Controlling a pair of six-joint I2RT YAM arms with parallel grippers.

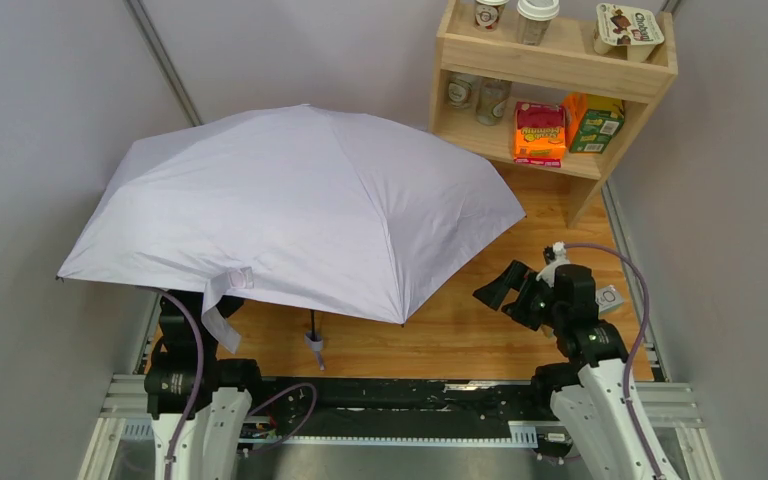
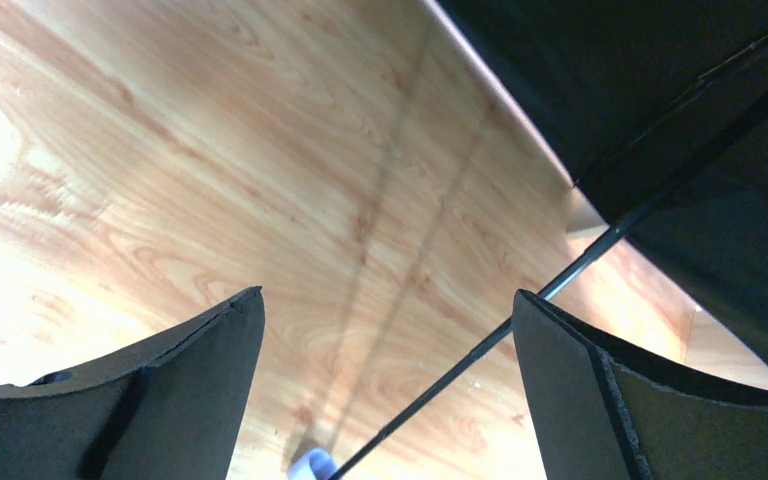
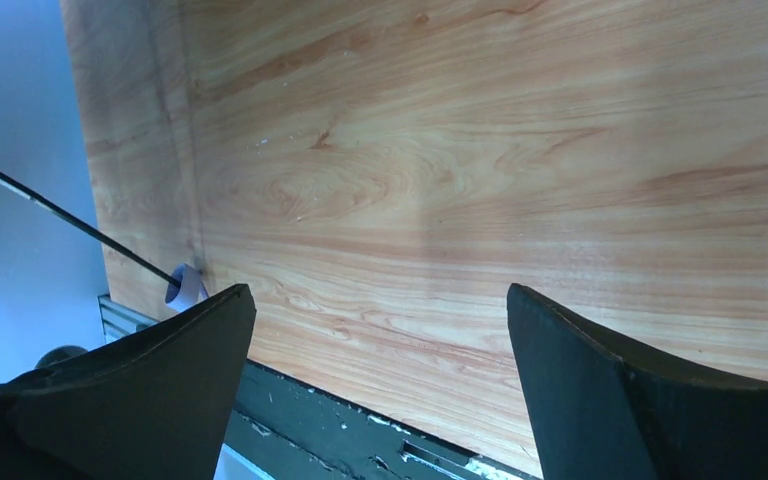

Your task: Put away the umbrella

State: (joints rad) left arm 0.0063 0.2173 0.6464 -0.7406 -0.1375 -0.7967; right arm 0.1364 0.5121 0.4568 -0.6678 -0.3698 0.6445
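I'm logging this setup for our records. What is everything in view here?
umbrella: one, pale lavender, open over the table's left and middle
table: one, light wood, beneath everything
shelf: one, light wood, far right corner
cups: four, whitish, two on shelf top, two on the level below
snack pack: one, brown and white, shelf top right
boxes: two, orange and green, lower level
left end effector: one, black, open, under the umbrella
right end effector: one, black, open, over bare table
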